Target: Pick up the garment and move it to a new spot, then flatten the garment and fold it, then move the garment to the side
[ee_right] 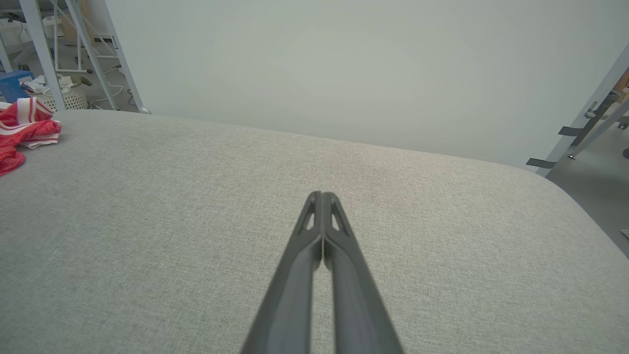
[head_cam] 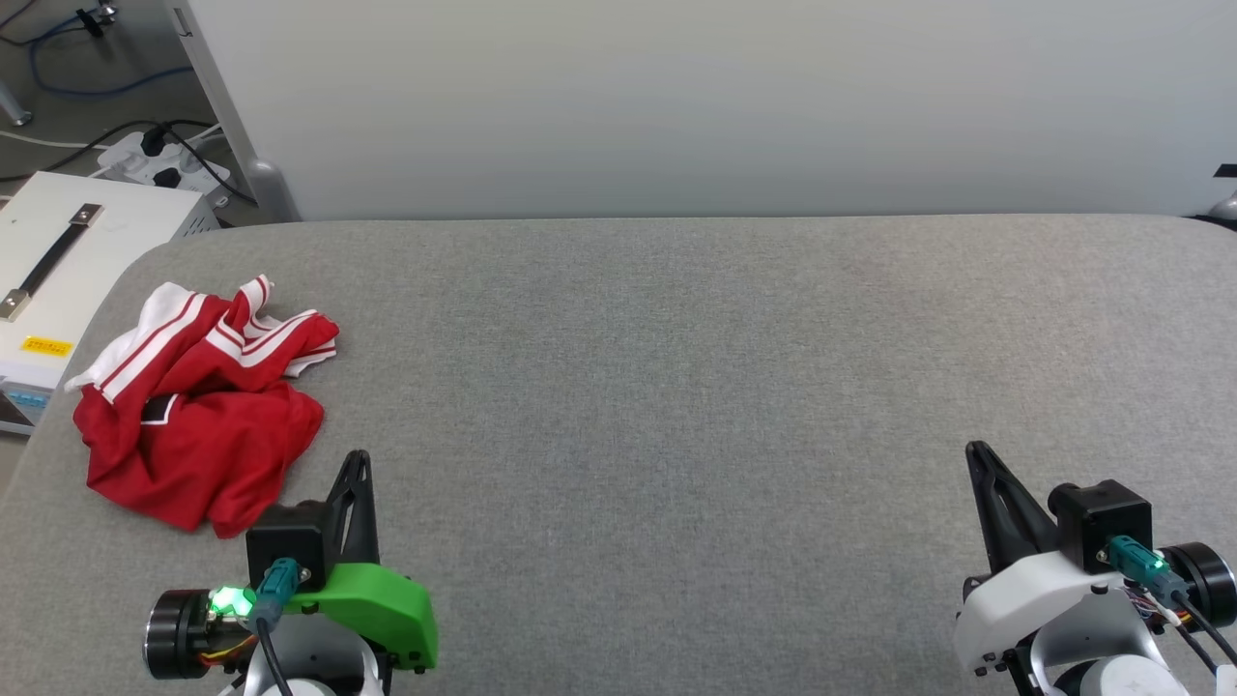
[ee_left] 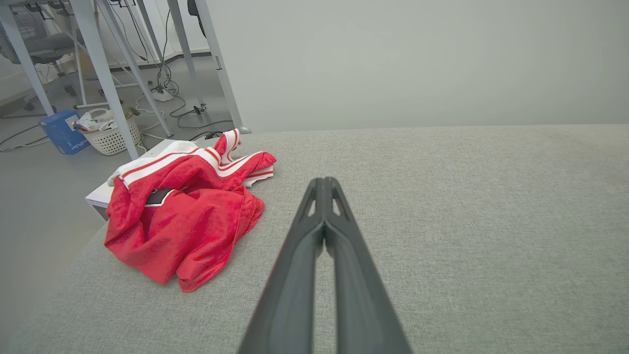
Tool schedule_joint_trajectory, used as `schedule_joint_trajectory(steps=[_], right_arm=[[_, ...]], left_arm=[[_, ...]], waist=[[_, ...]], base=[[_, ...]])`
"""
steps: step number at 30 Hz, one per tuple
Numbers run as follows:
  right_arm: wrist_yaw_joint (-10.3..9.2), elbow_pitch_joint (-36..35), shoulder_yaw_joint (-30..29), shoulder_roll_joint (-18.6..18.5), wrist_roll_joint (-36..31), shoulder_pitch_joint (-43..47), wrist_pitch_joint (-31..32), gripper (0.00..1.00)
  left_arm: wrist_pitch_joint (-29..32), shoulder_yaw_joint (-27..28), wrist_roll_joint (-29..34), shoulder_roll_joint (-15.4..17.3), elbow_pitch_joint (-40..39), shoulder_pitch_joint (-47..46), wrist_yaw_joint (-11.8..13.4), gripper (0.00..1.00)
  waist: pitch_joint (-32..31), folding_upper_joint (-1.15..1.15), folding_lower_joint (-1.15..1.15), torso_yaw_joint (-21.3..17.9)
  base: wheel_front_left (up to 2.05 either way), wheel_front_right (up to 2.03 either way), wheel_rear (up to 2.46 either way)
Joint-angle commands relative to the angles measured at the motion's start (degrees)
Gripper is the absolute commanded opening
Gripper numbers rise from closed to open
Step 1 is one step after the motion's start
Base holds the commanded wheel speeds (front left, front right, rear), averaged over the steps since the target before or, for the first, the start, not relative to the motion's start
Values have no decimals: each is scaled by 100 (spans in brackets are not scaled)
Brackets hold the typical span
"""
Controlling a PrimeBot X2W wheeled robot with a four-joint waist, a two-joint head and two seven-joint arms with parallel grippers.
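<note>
The garment (head_cam: 198, 411) lies crumpled in a red heap with white striped sleeves at the far left of the grey padded table (head_cam: 676, 387). It also sits left of centre in the left wrist view (ee_left: 186, 216) and at the left edge of the right wrist view (ee_right: 22, 130). My left gripper (head_cam: 359, 459) hovers just right of and nearer than the heap, fingers pressed together, shut and empty (ee_left: 324, 183). My right gripper (head_cam: 976, 451) rests at the lower right, far from the garment, also shut on nothing (ee_right: 322, 195).
A white equipment box (head_cam: 68, 261) with a handle stands off the table's left edge, with cables and a power strip (head_cam: 159, 159) behind it. A pale wall panel (head_cam: 725, 106) runs along the table's far edge. A laundry basket (ee_left: 105, 132) sits on the floor.
</note>
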Motion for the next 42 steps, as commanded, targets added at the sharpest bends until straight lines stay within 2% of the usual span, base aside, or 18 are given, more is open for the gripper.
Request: schedule_joint_trajectory(steps=[1, 24, 25, 42], right_arm=[[-4, -15, 5, 8, -55, -93, 17, 0], [-4, -15, 5, 8, -55, -93, 17, 0], [0, 0, 0, 0, 0, 0, 1, 100], [1, -138, -75, 0, 253, -2, -157, 100]], left_arm=[[-4, 9, 50, -26, -3, -96, -16, 0], [-4, 9, 50, -26, -3, -96, -16, 0], [0, 0, 1, 0, 0, 0, 0, 100], [-159, -33, -134, -3, -87, -4, 66, 100]], waist=[[0, 0, 0, 0], [0, 0, 0, 0], [0, 0, 0, 0], [11, 0, 0, -1]], base=[[0, 0, 0], [0, 0, 0], [0, 0, 0], [0, 0, 0]])
